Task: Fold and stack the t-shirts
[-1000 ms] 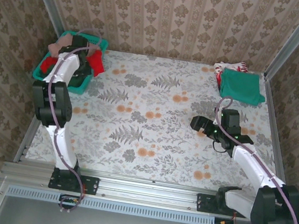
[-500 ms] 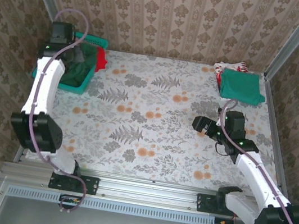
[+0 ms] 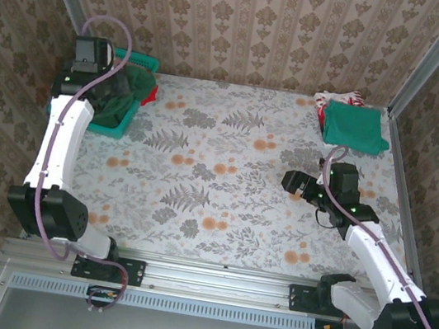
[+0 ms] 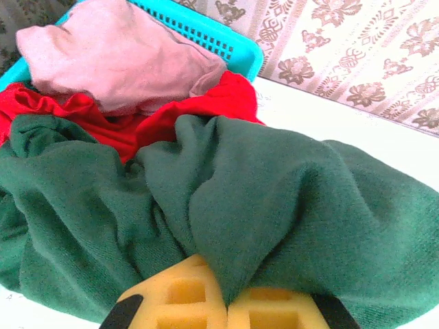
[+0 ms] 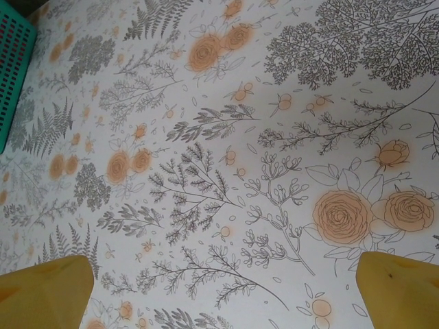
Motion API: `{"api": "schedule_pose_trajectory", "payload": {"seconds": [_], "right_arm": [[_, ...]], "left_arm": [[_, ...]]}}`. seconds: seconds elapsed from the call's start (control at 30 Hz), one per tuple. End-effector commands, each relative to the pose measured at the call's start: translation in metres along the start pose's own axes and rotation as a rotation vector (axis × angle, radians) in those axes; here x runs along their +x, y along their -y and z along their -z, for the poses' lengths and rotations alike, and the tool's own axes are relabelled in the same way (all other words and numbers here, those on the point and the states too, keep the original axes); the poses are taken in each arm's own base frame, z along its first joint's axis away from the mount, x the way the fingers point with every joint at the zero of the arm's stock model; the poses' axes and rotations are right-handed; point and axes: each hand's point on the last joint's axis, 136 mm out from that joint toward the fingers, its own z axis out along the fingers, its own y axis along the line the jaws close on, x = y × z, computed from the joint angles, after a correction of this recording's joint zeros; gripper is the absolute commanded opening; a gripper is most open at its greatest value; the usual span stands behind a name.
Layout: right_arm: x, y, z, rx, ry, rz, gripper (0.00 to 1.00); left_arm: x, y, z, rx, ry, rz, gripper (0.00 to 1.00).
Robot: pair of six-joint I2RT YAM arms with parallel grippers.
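Two tees stacked, three left to fold

The left gripper (image 4: 226,301) is clamped on a fold of the green tee (image 4: 288,205), which lies in the basket (image 4: 233,48) over the red tee (image 4: 206,103) and pink tee (image 4: 116,55). The right gripper (image 5: 223,291) hangs wide and empty above the table (image 3: 218,173). At the far right corner, a folded teal tee (image 3: 355,126) lies on the white-red tee (image 3: 334,98).

Green tee (image 4: 309,199): matt fuzzy cloth; basket (image 4: 236,46): glossy plastic
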Motion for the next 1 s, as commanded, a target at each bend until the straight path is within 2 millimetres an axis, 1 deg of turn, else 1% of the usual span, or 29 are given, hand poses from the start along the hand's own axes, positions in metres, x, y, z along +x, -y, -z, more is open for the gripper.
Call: {"api": "schedule_pose_trajectory", "payload": {"seconds": [0.0,0.1,0.17,0.23,0.3,0.33,0.43,0.5,0.57,0.6,0.67,0.73,0.8,0.83,0.9,0.93,0.97], "right_arm": [[-0.011,-0.014,0.001,-0.047,0.016,-0.006,1.00],[-0.021,-0.023,0.004,-0.071,0.036,0.000,1.00],[-0.028,-0.031,0.006,-0.092,0.042,0.011,1.00],[-0.034,-0.036,0.010,-0.102,0.053,0.025,1.00],[-0.040,-0.040,0.013,-0.107,0.065,0.038,1.00],[-0.042,-0.041,0.014,-0.106,0.069,0.043,1.00],[-0.047,-0.043,0.018,-0.102,0.085,0.056,1.00],[-0.049,-0.043,0.020,-0.098,0.092,0.062,1.00],[-0.050,-0.043,0.021,-0.090,0.097,0.065,1.00],[-0.051,-0.042,0.022,-0.086,0.101,0.064,1.00],[-0.051,-0.041,0.025,-0.082,0.110,0.066,1.00],[-0.050,-0.040,0.027,-0.074,0.115,0.068,1.00],[-0.048,-0.037,0.028,-0.065,0.116,0.061,1.00],[-0.047,-0.037,0.028,-0.068,0.119,0.062,1.00],[-0.042,-0.037,0.027,-0.080,0.110,0.062,1.00],[-0.040,-0.037,0.024,-0.085,0.105,0.062,1.00],[-0.037,-0.036,0.022,-0.090,0.099,0.061,1.00]], "left_arm": [[-0.033,0.033,0.028,0.113,0.092,-0.021,0.00],[-0.059,0.062,0.058,0.164,0.167,-0.063,0.00],[-0.079,0.080,0.087,0.193,0.236,-0.084,0.00],[-0.097,0.104,0.123,0.256,0.327,-0.110,0.00],[-0.107,0.126,0.155,0.317,0.396,-0.135,0.00],[-0.109,0.138,0.172,0.356,0.425,-0.151,0.00],[-0.111,0.170,0.210,0.484,0.489,-0.181,0.00],[-0.105,0.195,0.223,0.569,0.500,-0.203,0.00],[-0.089,0.224,0.225,0.658,0.465,-0.236,0.00],[-0.081,0.237,0.224,0.704,0.440,-0.250,0.00],[-0.062,0.254,0.210,0.755,0.378,-0.260,0.00],[-0.041,0.261,0.184,0.770,0.306,-0.242,0.00],[-0.018,0.256,0.149,0.738,0.254,-0.211,0.00],[0.000,0.250,0.124,0.714,0.213,-0.189,0.00],[0.035,0.224,0.067,0.605,0.119,-0.118,0.00],[0.057,0.209,0.037,0.546,0.060,-0.060,0.03],[0.086,0.195,0.007,0.504,-0.009,-0.032,0.12]]}}
